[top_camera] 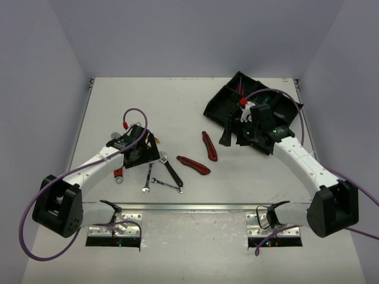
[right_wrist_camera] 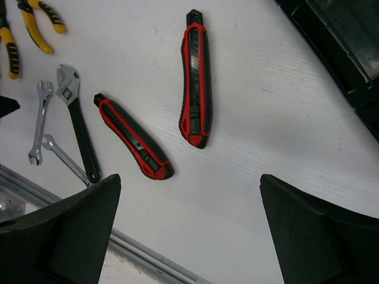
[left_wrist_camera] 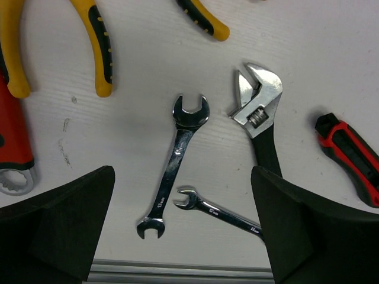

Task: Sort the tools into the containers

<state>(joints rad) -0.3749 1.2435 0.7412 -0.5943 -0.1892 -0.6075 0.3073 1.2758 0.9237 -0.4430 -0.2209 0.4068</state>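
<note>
My left gripper [top_camera: 144, 158] hangs open above the loose tools. In its wrist view my left gripper [left_wrist_camera: 182, 177] frames a silver wrench [left_wrist_camera: 177, 158] and a smaller wrench [left_wrist_camera: 218, 211], with nothing held. The adjustable wrench [left_wrist_camera: 258, 115], yellow pliers [left_wrist_camera: 102, 50] and a red handle [left_wrist_camera: 15, 142] lie around them. My right gripper [top_camera: 232, 136] is open and empty beside the black tray [top_camera: 220, 102]. Two red-black utility knives [right_wrist_camera: 196, 83] [right_wrist_camera: 133, 137] lie ahead of my right gripper [right_wrist_camera: 189, 177]. The left gripper hides the pliers in the top view.
A metal rail [top_camera: 195, 207] runs along the table's near edge just below the wrenches [top_camera: 148, 176]. The tray's corner [right_wrist_camera: 337, 47] sits at the right wrist view's upper right. Red and blue tools [top_camera: 240, 89] lie in a far tray compartment.
</note>
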